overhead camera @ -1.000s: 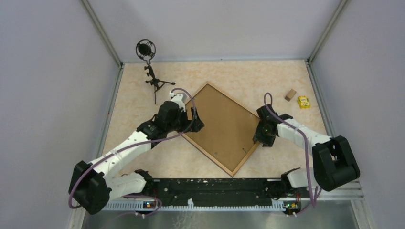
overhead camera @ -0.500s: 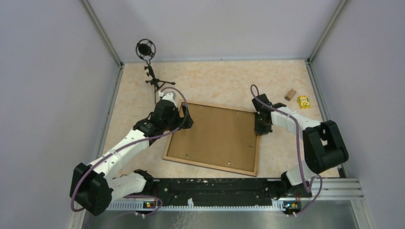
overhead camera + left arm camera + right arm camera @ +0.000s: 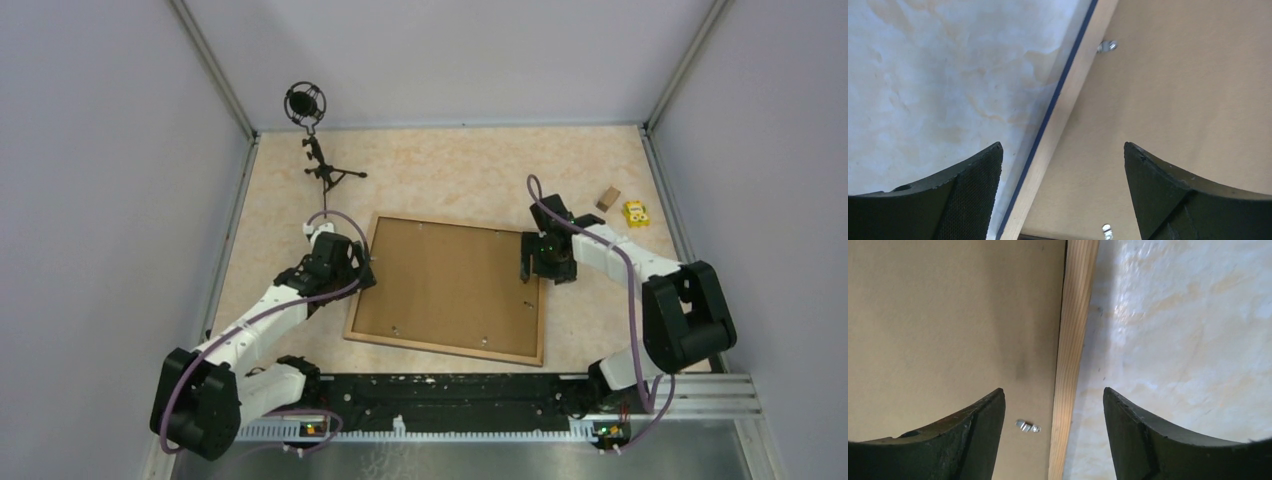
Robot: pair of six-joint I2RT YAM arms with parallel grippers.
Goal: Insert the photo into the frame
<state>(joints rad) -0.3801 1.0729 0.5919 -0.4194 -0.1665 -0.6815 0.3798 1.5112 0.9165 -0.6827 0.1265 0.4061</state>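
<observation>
The frame (image 3: 450, 348) lies flat on the table, light wood side up. The plain brown backing board (image 3: 450, 285) fills it. The photo is hidden. My left gripper (image 3: 362, 272) is open and empty, astride the frame's left rail (image 3: 1063, 105). One finger is over the table and the other over the backing board (image 3: 1173, 100). My right gripper (image 3: 530, 265) is open and empty, astride the right rail (image 3: 1073, 340). One finger is over the backing board (image 3: 948, 315) and the other over the table.
Small metal clips (image 3: 1107, 46) (image 3: 1028, 426) sit on the board near the rails. A microphone on a tripod (image 3: 315, 135) stands at the back left. A small wooden block (image 3: 607, 198) and a yellow object (image 3: 634, 213) lie at the back right. Walls close the table in.
The frame has turned from a diamond position to nearly square with the table's near edge. My left gripper has drawn back toward the near left, and my right gripper has shifted slightly.
</observation>
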